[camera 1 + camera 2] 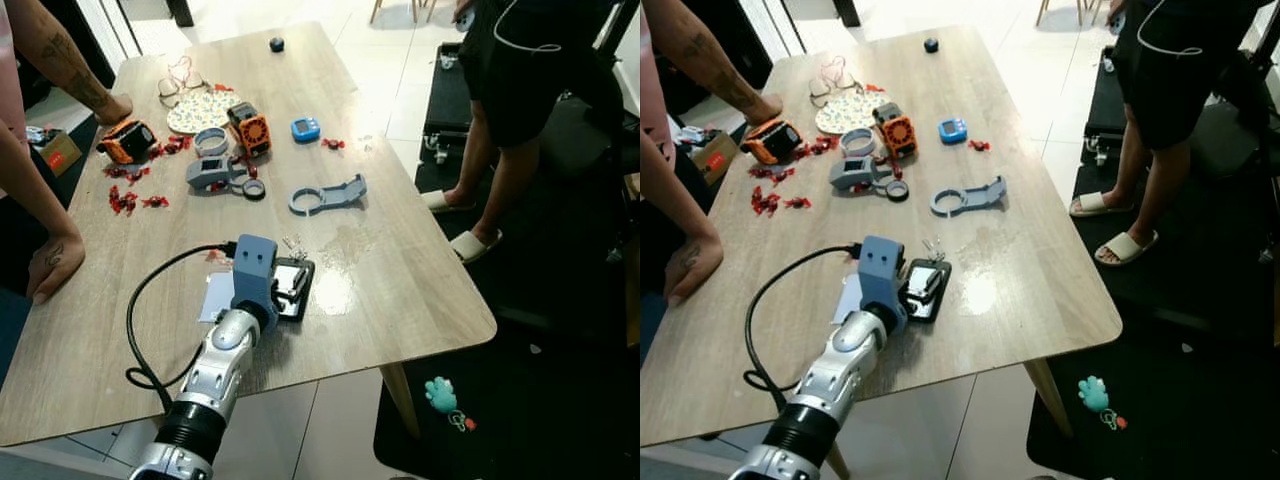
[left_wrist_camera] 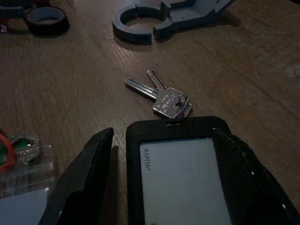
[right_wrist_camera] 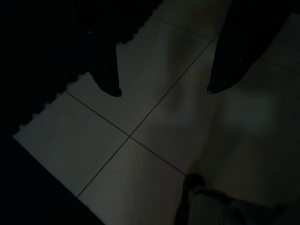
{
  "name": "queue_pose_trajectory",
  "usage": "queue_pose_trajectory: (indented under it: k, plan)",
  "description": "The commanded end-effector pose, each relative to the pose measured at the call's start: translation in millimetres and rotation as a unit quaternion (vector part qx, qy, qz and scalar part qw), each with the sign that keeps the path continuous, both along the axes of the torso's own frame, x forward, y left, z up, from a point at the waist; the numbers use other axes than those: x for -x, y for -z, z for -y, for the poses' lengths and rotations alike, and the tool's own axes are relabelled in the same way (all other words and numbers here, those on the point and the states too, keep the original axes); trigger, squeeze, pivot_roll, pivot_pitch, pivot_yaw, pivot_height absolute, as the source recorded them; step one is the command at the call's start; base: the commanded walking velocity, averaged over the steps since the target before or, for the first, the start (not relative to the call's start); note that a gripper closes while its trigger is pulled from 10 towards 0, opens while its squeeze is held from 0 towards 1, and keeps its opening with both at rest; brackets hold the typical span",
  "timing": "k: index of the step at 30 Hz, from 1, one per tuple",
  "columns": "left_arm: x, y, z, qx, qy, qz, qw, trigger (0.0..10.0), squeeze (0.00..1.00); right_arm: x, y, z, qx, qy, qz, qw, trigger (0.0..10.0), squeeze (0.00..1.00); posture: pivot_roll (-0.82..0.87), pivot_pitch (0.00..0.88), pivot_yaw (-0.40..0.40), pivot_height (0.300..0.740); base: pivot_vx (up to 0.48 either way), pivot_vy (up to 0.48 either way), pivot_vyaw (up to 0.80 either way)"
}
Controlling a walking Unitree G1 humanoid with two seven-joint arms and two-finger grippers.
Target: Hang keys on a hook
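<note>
Keys [image 2: 164, 96] lie flat on desk [image 1: 420, 280], ringed to black card holder [image 2: 180, 173]. Left gripper [image 2: 164, 187] low over the holder, jaws apart astride it. Best close on the holder's top edge near the ring, lift straight so keys dangle. Right gripper [image 3: 161, 91] idle over floor tiles, jaws apart.

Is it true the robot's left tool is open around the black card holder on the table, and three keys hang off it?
Not quite. The left wrist view shows two keys, not three, attached to the black card holder. The left tool is open around it, on the table.
</note>
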State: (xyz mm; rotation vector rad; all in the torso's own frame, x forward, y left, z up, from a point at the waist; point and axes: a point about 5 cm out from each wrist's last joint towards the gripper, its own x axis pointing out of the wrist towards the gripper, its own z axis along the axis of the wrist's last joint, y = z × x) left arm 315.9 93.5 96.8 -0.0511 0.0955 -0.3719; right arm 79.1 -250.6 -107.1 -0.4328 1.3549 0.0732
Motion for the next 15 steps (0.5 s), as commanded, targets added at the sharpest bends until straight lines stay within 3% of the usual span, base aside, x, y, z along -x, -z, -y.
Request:
queue_pose_trajectory:
  k: [1,6,10,15]
  plan:
    - [2.6,8,1.8,0.007,-0.002,-0.019,1.0,10.0,0.0,7.2,2,-3.4,-0.003,0.0,-0.01,1.0,10.0,0.0,-0.16,0.179,0.142,0.74,0.0,0.0,0.0]
    - [3.1,4,4.3,0.025,0.003,-0.018,1.0,10.0,0.0,10.4,3,-3.5,-0.003,0.001,-0.013,1.0,10.0,0.0,-0.16,0.182,0.145,0.74,0.0,0.0,0.0]
    - [1.9,-10,5.0,0.053,0.006,0.0,0.999,10.0,0.0,12.4,3,-3.6,-0.004,0.003,-0.015,1.0,10.0,0.0,-0.16,0.182,0.145,0.74,0.0,0.0,0.0]
    - [2.3,-19,6.2,0.057,0.007,0.019,0.998,10.0,0.0,13.6,3,-3.6,-0.004,0.001,-0.016,1.0,10.0,0.0,-0.15,0.195,0.142,0.74,0.0,0.0,0.0]
